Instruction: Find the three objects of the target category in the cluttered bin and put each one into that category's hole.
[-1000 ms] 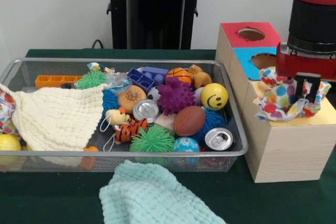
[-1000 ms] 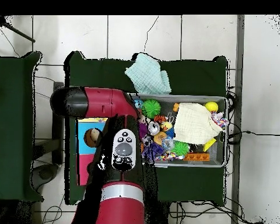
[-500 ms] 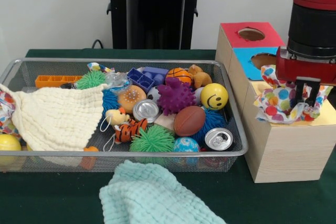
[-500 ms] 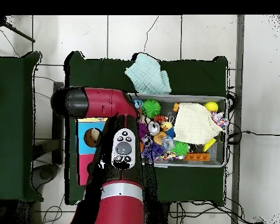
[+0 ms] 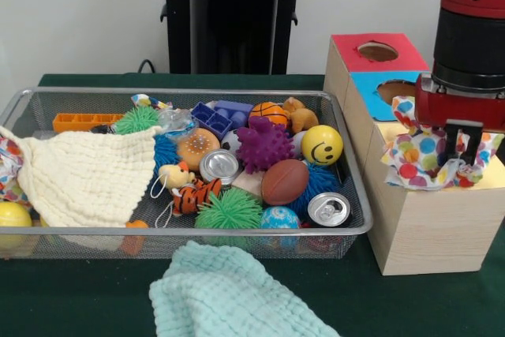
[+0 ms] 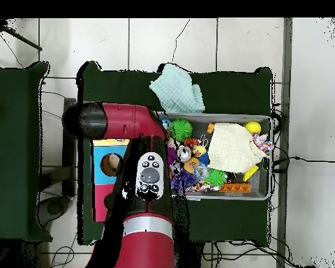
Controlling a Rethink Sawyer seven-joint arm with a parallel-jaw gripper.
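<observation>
1. One polka-dot bag [image 5: 420, 157] lies crumpled over the yellow top panel [image 5: 491, 173] of the nearest pale wooden box [image 5: 426, 222]; the bag hides the hole, so its position cannot be read
2. The gripper [image 5: 462, 147] stands directly over the bag, its dark fingers [image 5: 451, 141] sunk among the folds; whether they pinch the fabric or stand apart from it cannot be told
3. Judged stage: delivery of a bag at the yellow box, with the bag not yet through the opening
4. Risk A: the flimsy fabric spreads wider than the opening appears to allow, so it may bridge the hole and stay on top instead of dropping
5. Risk B: a fold hangs over the box's edge toward the bin [image 5: 158, 94]; if most of the bag's weight sits there, it could slide off the panel
6. Risk C: wrinkled fabric may cling to the fingers and lift away with them
7. Another dotted scrap [image 5: 9, 165] shows at the bin's left end beside the cream waffle cloth [image 5: 87, 173]; a third [image 5: 150, 102] appears at the far wall near a green spiky ball [image 5: 136, 119]
8. Surface: a dark green table [image 5: 95, 297] carries the bin, the boxes and a mint-green cloth [image 5: 229, 293]
9. Room: pale wall behind, black pedestal [image 5: 229, 17] at the far side; the overhead view shows a light tiled floor [image 6: 198, 42]
</observation>
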